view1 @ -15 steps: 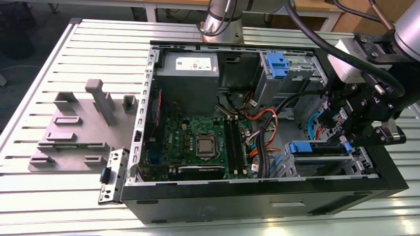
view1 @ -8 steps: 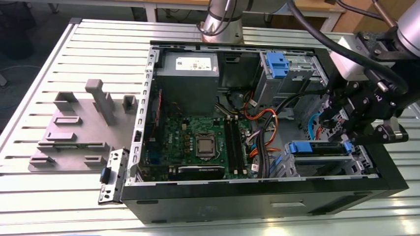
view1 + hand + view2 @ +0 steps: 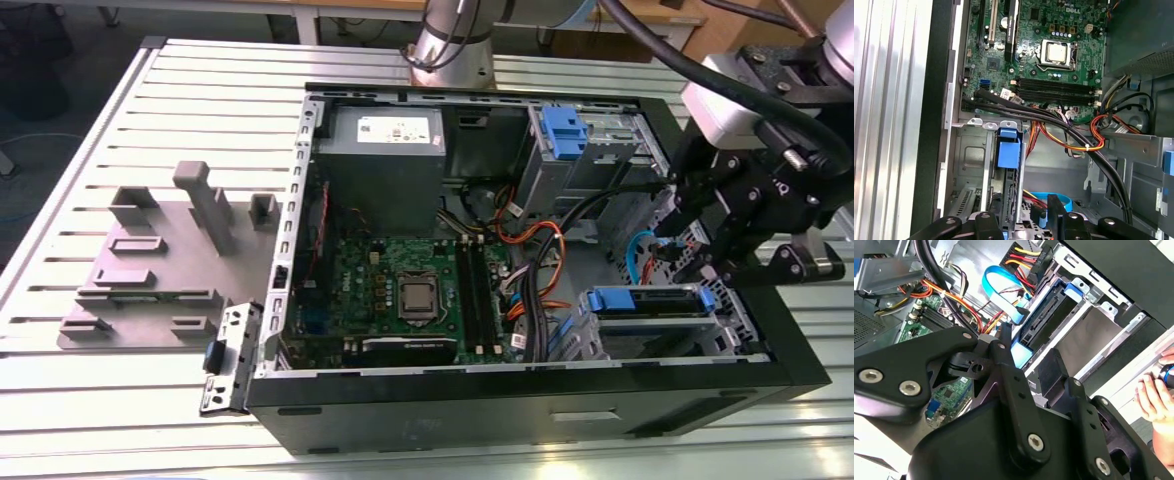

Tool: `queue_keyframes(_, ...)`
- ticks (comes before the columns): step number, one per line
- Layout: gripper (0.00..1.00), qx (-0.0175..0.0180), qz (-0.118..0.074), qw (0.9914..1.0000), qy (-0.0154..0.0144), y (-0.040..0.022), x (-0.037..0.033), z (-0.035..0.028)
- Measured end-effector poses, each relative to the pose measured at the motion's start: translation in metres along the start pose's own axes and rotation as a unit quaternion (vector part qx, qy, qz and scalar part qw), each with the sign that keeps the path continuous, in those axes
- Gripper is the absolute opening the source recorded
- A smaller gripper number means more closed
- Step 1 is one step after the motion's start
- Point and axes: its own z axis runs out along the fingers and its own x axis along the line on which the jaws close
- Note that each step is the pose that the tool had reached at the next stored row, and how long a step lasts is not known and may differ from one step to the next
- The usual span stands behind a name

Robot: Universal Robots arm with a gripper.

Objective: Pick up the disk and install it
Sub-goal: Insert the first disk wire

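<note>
The disk (image 3: 650, 303) lies in the drive bay at the open computer case's corner, on the exterior view's right, its blue carrier bracket showing. In the first wrist view the disk (image 3: 1008, 152) stands edge-on in the metal cage. In the second wrist view the disk (image 3: 1046, 320) shows its connector edge with a pale blue tab beside it. My gripper (image 3: 725, 262) hovers just above that bay. Its black fingers (image 3: 1058, 210) are apart, the gripper (image 3: 1029, 347) open and straddling the disk's end without clamping it.
The case (image 3: 534, 395) lies on a slatted metal table (image 3: 174, 120) with the motherboard (image 3: 400, 290) and a grey power-supply box (image 3: 380, 140) exposed. Orange, black and blue cables (image 3: 1074, 140) cross beside the bay. A grey fixture (image 3: 160, 260) sits left. A person's hand (image 3: 1154, 390) is nearby.
</note>
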Motion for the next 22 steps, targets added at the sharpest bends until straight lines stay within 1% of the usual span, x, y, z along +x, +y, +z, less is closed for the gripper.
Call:
queue_keyframes(8,0.48,0.0000,0.000,1.00000,-0.0002,0.0000,-0.0039,0.0010)
queue_keyframes(12,0.48,0.0000,0.000,1.00000,-0.0001,-0.0034,-0.0057,0.0022)
queue_keyframes(15,0.48,0.0000,0.000,1.00000,-0.0001,-0.0064,-0.0082,0.0035)
queue_keyframes(17,0.48,0.0000,0.000,1.00000,-0.0001,-0.0069,-0.0102,0.0043)
queue_keyframes(19,0.48,0.0000,0.000,1.00000,-0.0001,-0.0074,-0.0117,0.0060)
queue_keyframes(22,0.48,0.0000,0.000,1.00000,-0.0002,-0.0076,-0.0126,0.0115)
